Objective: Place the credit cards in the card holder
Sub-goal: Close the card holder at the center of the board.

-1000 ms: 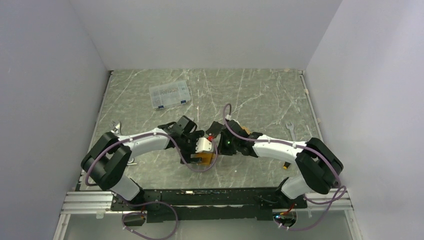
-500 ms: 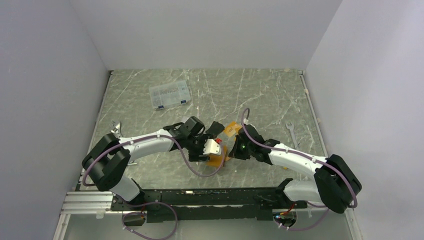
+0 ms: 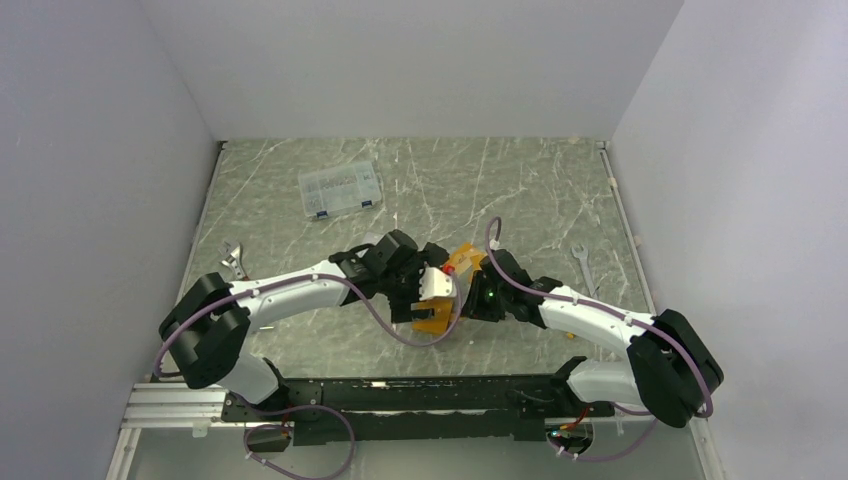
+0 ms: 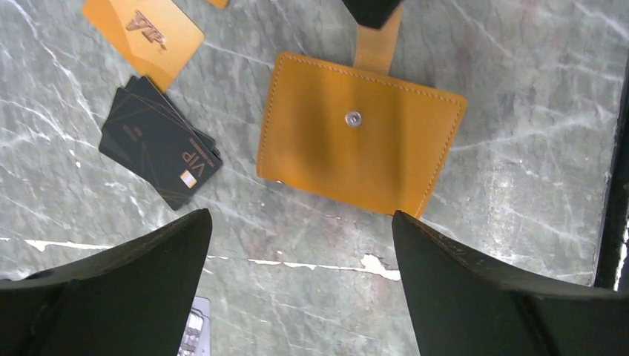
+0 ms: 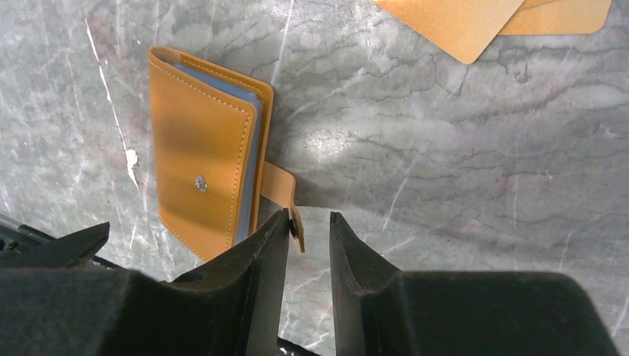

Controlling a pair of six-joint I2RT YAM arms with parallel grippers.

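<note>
Card holder (image 4: pixel 361 132) folded shut, flat on desk (image 4: pixel 519 222), frame centre; snap tab (image 5: pixel 280 185) unfastened. Right tool (image 5: pixel 309 219) barely parted beside tab, gripping nothing, probably to lift flap. Left tool (image 4: pixel 300 219) spread wide above, empty, probably to steady. Credit cards (image 4: pixel 159 152) loose, just behind the holder.

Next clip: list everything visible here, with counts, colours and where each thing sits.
card holder: one, orange, folded shut on the table between the grippers, snap tab unfastened.
orange cards: at least two, overlapping, on the table beyond the card holder.
black cards: at least two, stacked, beside the card holder, not touching it.
compartment box: one, clear plastic, far left of the table.
wrenches: two, metal, one near the left edge, the other near the right edge.
table: one, green marbled.
left gripper: black fingers, wide open above the card holder.
right gripper: black fingers, slightly apart, at the snap tab.
</note>
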